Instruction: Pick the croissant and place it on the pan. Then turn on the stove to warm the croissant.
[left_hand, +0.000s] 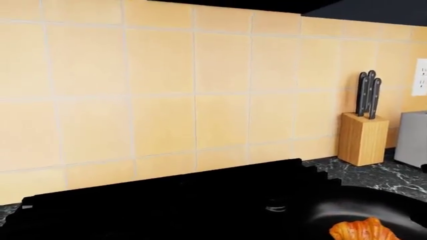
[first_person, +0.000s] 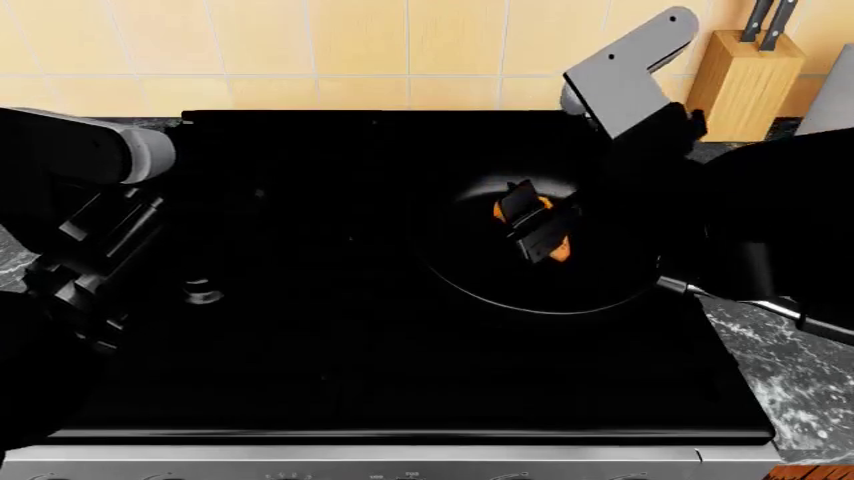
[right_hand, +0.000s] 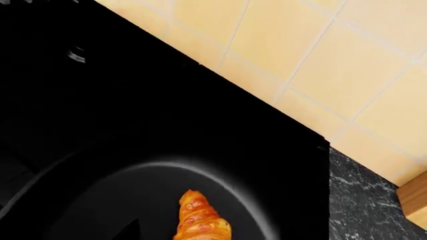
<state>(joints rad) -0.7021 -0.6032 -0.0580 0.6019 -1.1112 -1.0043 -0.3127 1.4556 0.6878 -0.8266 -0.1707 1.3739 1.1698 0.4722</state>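
The black pan (first_person: 587, 285) sits on the right side of the stove (first_person: 334, 340), its handle (first_person: 754, 303) pointing right. The croissant (first_person: 509, 211) is golden-orange and sits low inside the pan. My right gripper (first_person: 534, 222) reaches down from the upper right, its dark fingers (first_person: 545, 238) close on either side of the pastry. In the right wrist view the croissant (right_hand: 200, 220) juts out over the pan's (right_hand: 100, 200) grey floor. The left wrist view shows the croissant (left_hand: 363, 231) in the pan (left_hand: 353, 205). My left gripper (first_person: 67, 300) hangs at the stove's left edge, too dark to read.
A wooden knife block (first_person: 745, 80) stands on the dark marble counter (first_person: 787, 390) right of the stove, also seen as knife block (left_hand: 362, 137) beside a grey appliance (left_hand: 412, 137). A tiled wall (left_hand: 167, 90) backs the range. A burner cap (first_person: 203, 292) lies left.
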